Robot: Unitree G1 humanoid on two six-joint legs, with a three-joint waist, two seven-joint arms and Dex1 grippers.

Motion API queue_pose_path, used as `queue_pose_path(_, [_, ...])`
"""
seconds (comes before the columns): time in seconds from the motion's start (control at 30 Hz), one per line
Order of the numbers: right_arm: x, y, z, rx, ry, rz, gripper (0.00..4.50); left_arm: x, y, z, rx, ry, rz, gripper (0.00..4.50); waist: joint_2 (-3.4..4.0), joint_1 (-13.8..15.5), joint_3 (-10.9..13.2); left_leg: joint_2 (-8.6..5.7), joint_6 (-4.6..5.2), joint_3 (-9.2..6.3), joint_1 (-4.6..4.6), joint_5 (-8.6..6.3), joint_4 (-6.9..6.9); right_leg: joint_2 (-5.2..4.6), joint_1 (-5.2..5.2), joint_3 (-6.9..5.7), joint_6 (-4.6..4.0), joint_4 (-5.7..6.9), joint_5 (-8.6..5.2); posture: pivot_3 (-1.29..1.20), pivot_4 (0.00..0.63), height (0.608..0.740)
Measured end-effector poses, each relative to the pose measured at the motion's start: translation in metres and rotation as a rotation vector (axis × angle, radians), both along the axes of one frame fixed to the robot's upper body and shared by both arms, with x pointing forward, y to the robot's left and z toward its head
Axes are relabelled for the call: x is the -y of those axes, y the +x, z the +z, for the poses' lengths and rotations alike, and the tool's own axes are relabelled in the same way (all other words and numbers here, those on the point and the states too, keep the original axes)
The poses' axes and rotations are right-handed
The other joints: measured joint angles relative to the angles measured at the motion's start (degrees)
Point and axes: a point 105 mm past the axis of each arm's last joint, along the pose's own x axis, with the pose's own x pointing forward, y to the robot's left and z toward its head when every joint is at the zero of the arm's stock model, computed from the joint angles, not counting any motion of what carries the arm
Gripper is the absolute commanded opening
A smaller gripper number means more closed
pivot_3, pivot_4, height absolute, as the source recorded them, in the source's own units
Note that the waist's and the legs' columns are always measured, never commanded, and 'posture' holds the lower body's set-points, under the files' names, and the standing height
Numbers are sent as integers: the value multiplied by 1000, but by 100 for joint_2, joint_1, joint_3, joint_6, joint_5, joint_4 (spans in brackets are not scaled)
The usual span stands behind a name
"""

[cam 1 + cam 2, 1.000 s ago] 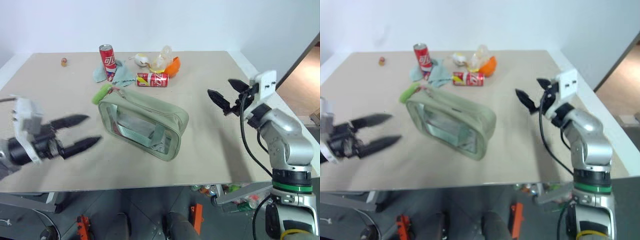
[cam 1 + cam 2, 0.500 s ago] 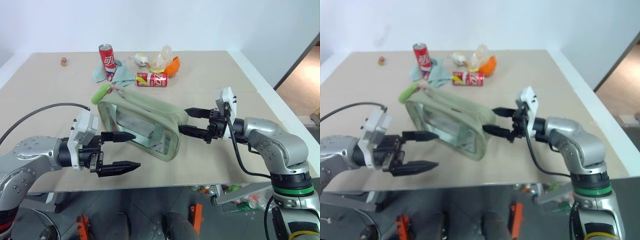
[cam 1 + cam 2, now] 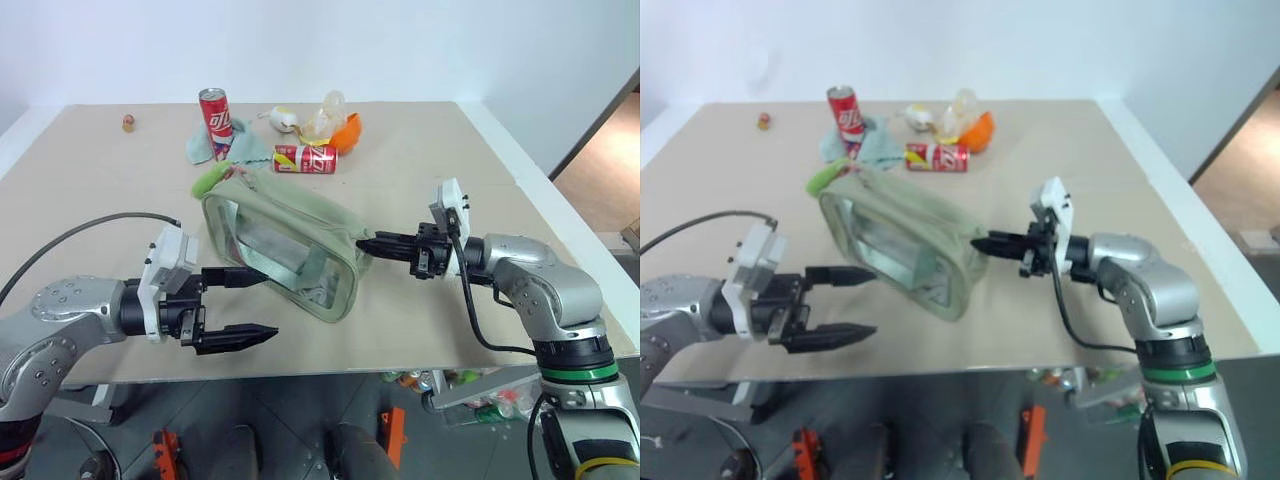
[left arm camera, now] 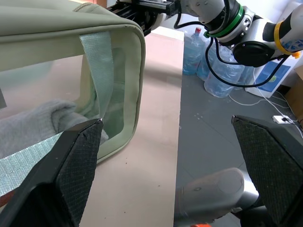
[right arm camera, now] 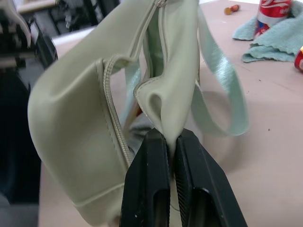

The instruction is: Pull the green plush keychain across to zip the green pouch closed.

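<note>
1. Sage-green fabric is pinched between the two black fingers of my right gripper (image 5: 171, 156): they are pressed together on a fold at the near right end of the green pouch (image 3: 285, 240), beside the end of its zipper.
2. My left gripper (image 3: 255, 306) hangs with its jaws spread wide and nothing in them, just off the pouch's clear front window, touching nothing.
3. The pouch lies on the tan table (image 3: 120, 200), its long axis running from the far left end down to the near right end where I hold it.
4. The green plush keychain (image 3: 210, 181) sits at that far left end, the opposite end from my right grip; my left gripper is the nearer of the two, and I judge it must go up and away from me to reach it.
5. The keychain looks short, fuzzy and lime-bright, soft enough to squash; the pouch is limp cloth with slick plastic sides and pale webbing straps, so I expect it to sag unless my right grip anchors it.
</note>
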Motion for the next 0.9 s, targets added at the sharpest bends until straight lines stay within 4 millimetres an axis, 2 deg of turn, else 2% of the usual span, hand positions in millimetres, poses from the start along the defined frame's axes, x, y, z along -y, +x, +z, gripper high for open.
queue_pose_path(0.2, [8,29,18,106,-128,87,40,2,-1,0,3,-2,-1,4500,1,-1,2,0,0,2,2,0,3,1,1,2,0,0,4,0,150,740])
queue_pose_path(0.47, [10,55,23,222,-300,189,40,8,-5,-1,5,-5,-10,4500,2,-9,3,1,1,2,3,-1,-6,1,-1,1,-6,0,-1,0,150,740])
queue_pose_path(0.63, [14,61,24,169,-254,156,1651,9,-8,-5,-8,-1,-1,4500,4,-7,4,0,1,1,3,-1,-6,-1,0,1,-7,1,0,0,150,740])
queue_pose_path(0.73, [18,61,45,135,-102,110,2950,8,-8,-5,-11,-6,6,4500,8,-4,6,0,1,1,3,-1,-5,-2,1,1,-6,3,0,0,150,740])
queue_pose_path(0.77, [18,60,47,135,-87,104,3216,9,-8,-4,-11,-7,5,4500,7,-4,6,0,1,0,3,-1,-5,-2,2,0,-6,3,0,0,150,740])
queue_pose_path(0.8, [27,54,60,146,-9,64,3538,9,-8,-3,-8,-9,1,4500,7,4,6,0,0,-5,0,-2,-6,-2,2,-6,-8,3,-2,0,150,740])
queue_pose_path(0.9, [39,46,64,128,50,2,4484,10,-7,-1,-6,-6,-6,4500,8,49,6,-4,-1,-15,-7,-2,-4,-5,1,-15,-9,3,-6,0,150,740])
